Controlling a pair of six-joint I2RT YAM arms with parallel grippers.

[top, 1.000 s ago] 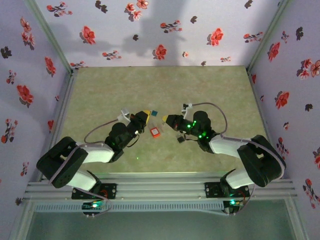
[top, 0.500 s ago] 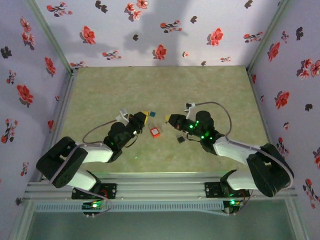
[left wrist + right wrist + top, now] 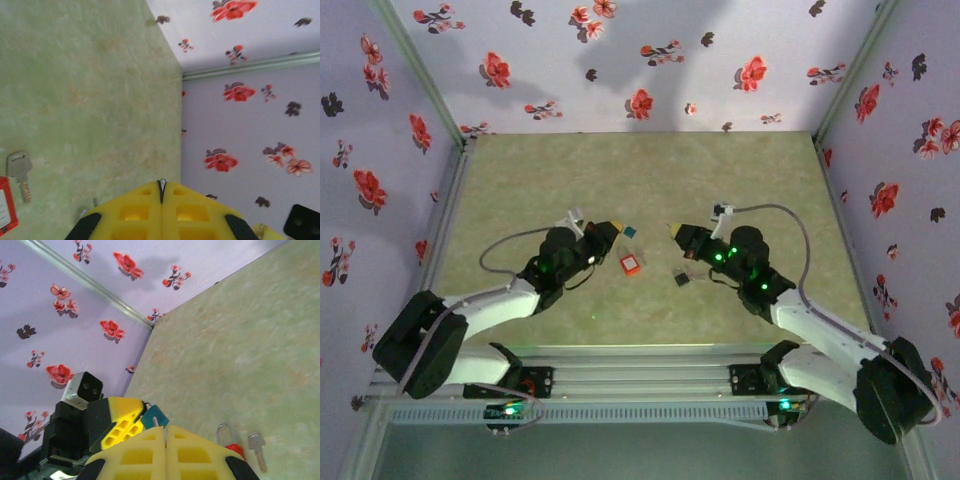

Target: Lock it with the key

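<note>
Red-orange lock (image 3: 630, 264) with pale label, silver key (image 3: 20, 175), yellow jaws, mottled green table (image 3: 640, 180), lilac red-flowered walls (image 3: 620, 90).

There were at least two locks, one of them teal; more than one metal key (image 3: 20, 172); one small dark piece (image 3: 681, 279), too small to tell what it was; two arms, the left arm (image 3: 490, 305) and the right arm (image 3: 810, 320); two end effectors, the left end effector (image 3: 612, 228) and the right end effector (image 3: 673, 229); one surface (image 3: 650, 170); three flowered walls (image 3: 650, 70).
</note>
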